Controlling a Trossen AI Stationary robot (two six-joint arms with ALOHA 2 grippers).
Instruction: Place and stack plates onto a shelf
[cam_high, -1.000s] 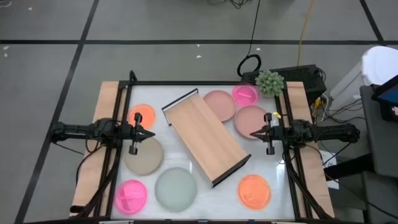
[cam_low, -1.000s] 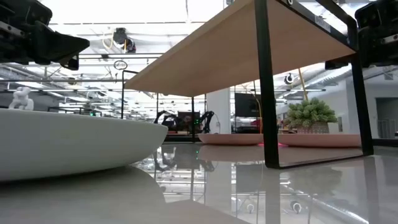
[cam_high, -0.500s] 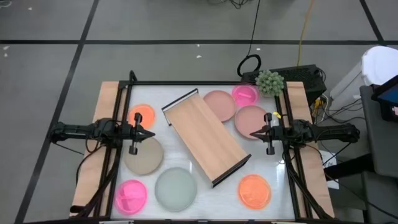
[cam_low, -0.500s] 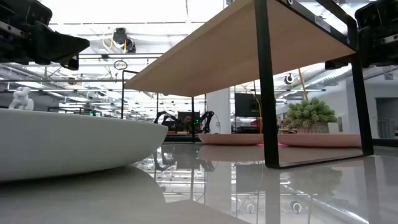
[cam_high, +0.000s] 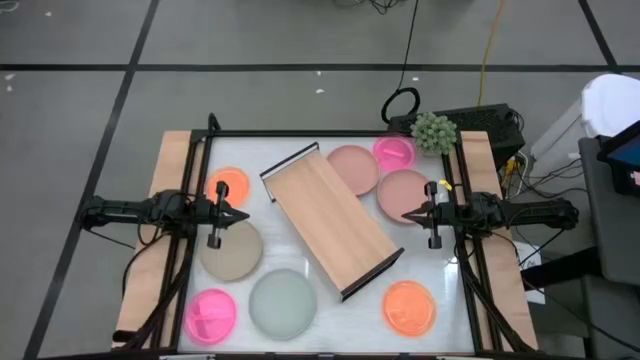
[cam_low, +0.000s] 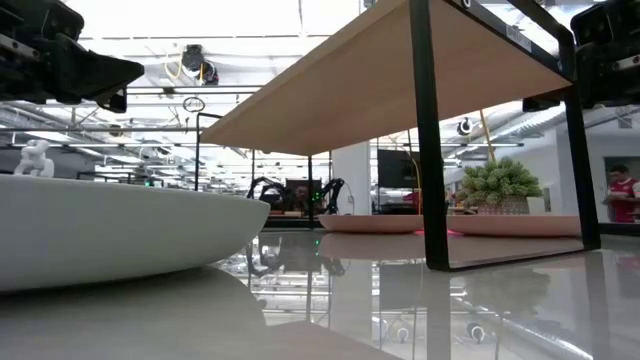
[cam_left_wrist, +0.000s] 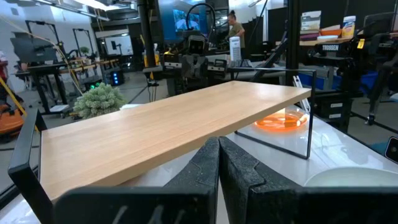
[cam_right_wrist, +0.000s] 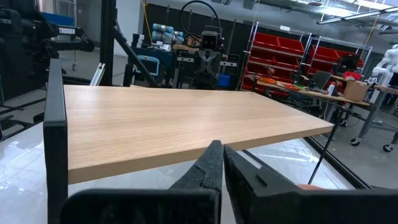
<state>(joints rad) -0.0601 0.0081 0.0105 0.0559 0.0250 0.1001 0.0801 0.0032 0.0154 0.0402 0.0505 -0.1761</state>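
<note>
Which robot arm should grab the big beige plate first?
Probably the left. The left gripper, shut, hovers at the round matte beige plate's edge; the right gripper, also shut, waits across the light-wood shelf.

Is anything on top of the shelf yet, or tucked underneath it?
The shelf top is bare wood in the high view and both wrist views. In the low view the table beneath looks clear, with plates only beyond it. The dusty-pink plate sits at its edge; whether it reaches underneath is hidden.

The shelf (cam_high: 331, 219) is pale matt wood on thin black metal ends, standing on a glossy white tabletop (cam_low: 480, 310)
</note>
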